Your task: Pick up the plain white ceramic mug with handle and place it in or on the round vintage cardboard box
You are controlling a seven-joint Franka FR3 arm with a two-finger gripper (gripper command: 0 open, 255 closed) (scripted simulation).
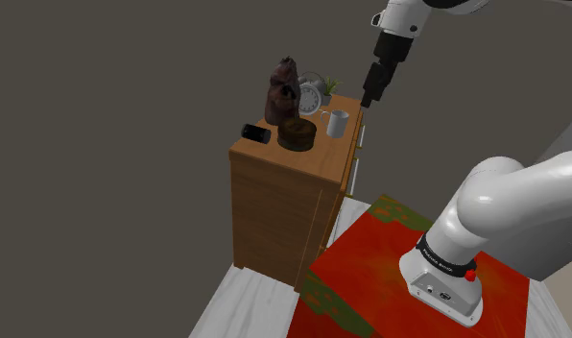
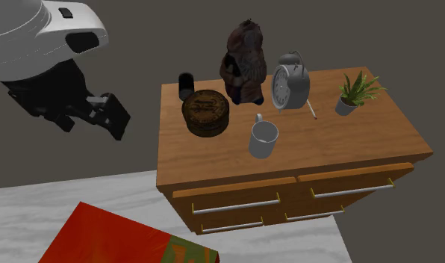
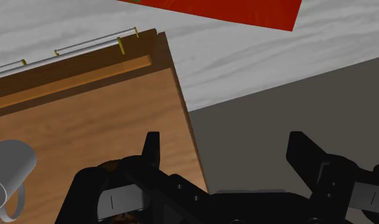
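Observation:
A light grey mug with a handle stands upright near the front edge of a wooden dresser top. The round brown box, low and with a patterned lid, sits close beside it, towards the second exterior view's left. My black gripper hangs open in the air past the dresser's side edge, with nothing between its fingers. In the wrist view one finger is over the wood and the other over the dark floor.
Behind the box and mug stand a dark brown bear figure, an alarm clock, a small potted plant and a black cylinder. A thin stick lies by the clock. A red rug covers the floor by the stand.

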